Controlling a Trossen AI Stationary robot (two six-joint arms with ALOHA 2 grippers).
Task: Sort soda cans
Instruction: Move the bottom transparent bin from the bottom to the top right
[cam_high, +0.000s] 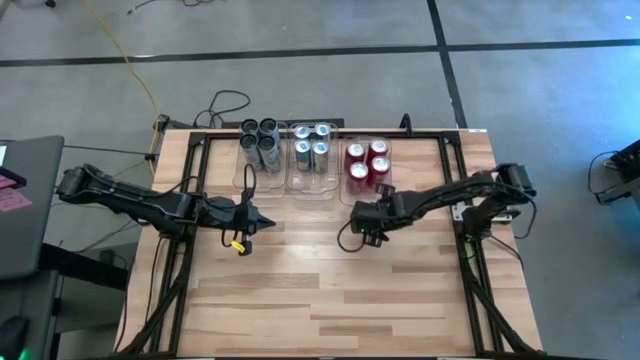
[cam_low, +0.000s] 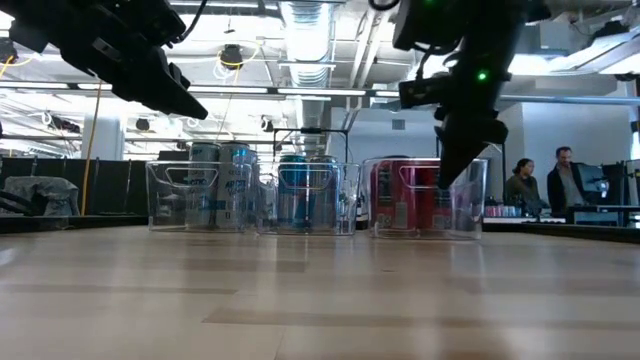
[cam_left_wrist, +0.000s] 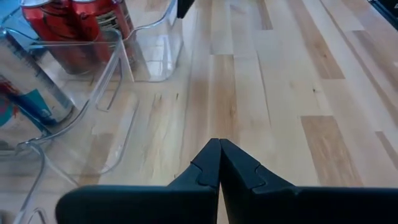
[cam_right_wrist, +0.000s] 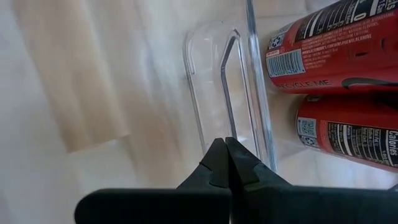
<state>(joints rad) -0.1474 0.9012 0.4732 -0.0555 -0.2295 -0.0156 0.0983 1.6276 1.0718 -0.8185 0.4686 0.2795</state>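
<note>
Cans (cam_high: 313, 145) binned at far edge — near table (cam_high: 330, 300) bare.

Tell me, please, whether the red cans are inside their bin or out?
Inside: all four red cans stand upright within the right-hand clear bin.

Bright overhead light; wrist views perhaps overexposed.

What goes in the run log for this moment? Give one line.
cans: sorted by colour in three clear bins | dark grey cans | blue-silver cans | red cans | left gripper: shut, empty | right gripper: shut, empty, by red bin
</note>
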